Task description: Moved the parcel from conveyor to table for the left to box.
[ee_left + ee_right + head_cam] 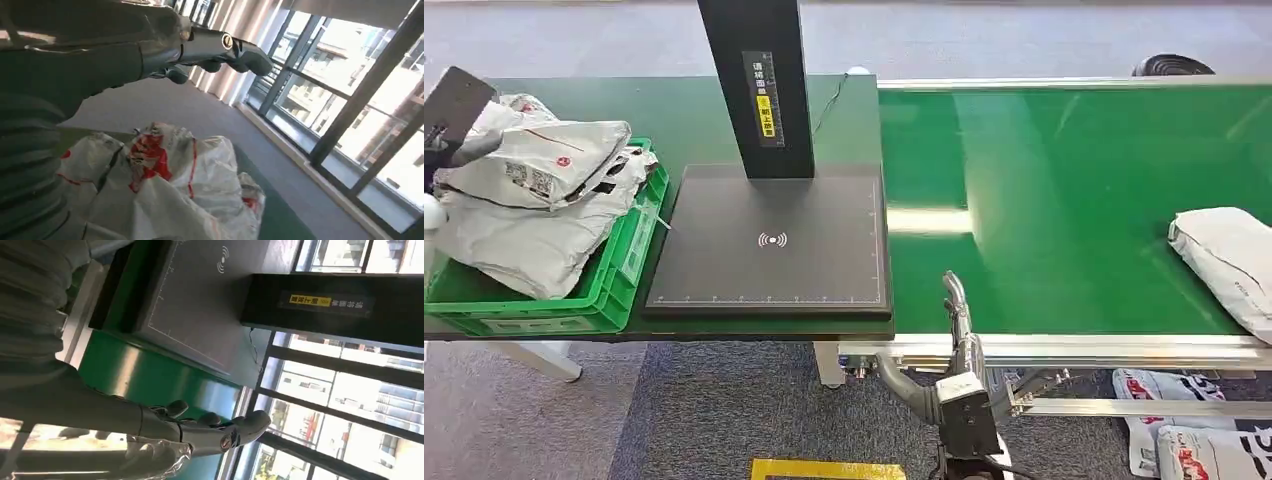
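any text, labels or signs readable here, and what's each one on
Black post: yellow-and-black label with vertical characters, too small to read.
Black scan pad: a white wireless-wave symbol, no words.
Parcels in the green crate: red logo and printed label, both blurred.
Parcel on the conveyor: nothing legible.

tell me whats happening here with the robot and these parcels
A parcel lies on the green conveyor, untouched. The right hand hovers open above the belt near its edge, holding nothing. The left hand is raised, empty, over the green box piled with parcels. The black scan pad on the table is bare.
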### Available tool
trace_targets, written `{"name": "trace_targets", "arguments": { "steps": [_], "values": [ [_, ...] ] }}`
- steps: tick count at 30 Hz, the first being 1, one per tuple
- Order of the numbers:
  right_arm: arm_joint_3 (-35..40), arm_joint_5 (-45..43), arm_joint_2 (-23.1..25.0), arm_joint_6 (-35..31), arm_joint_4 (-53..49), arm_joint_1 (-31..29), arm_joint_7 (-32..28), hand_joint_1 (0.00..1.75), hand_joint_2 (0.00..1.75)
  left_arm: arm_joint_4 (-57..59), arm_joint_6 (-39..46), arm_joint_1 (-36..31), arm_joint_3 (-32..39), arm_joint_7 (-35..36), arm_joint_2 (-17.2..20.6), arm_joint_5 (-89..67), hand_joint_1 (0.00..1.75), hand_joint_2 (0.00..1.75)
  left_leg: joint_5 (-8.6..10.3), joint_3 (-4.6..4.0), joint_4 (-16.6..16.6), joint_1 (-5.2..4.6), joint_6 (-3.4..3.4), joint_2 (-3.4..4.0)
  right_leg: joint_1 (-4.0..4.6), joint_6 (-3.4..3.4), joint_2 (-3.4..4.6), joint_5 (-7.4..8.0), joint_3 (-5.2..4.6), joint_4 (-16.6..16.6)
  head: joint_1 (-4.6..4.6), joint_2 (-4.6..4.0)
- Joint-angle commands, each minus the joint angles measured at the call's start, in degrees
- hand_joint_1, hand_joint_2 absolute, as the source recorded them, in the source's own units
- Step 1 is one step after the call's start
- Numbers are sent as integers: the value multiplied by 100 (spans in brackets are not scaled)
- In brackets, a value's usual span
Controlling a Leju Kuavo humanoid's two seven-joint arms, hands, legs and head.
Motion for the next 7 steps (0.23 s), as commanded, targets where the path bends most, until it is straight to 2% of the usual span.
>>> {"name": "trace_targets", "arguments": {
  "steps": [1, 7],
  "values": [
    [34, -44, -3, -14, 367, -198, -59, 0, 175, -58, -142, -1381, 511, 561, -938, 574, 0, 175, -1, -22, 22, 21, 1, -36, 23, -12, -39, -5, 1, 5, 0, 0],
    [106, -119, 5, 14, 412, -170, -98, 0, 175, -192, -21, -1598, 437, 617, -1318, 787, 0, 175, -3, -4, 8, 14, 2, -27, 17, -14, -31, -6, 16, -4, 0, 0]
  ]
}}
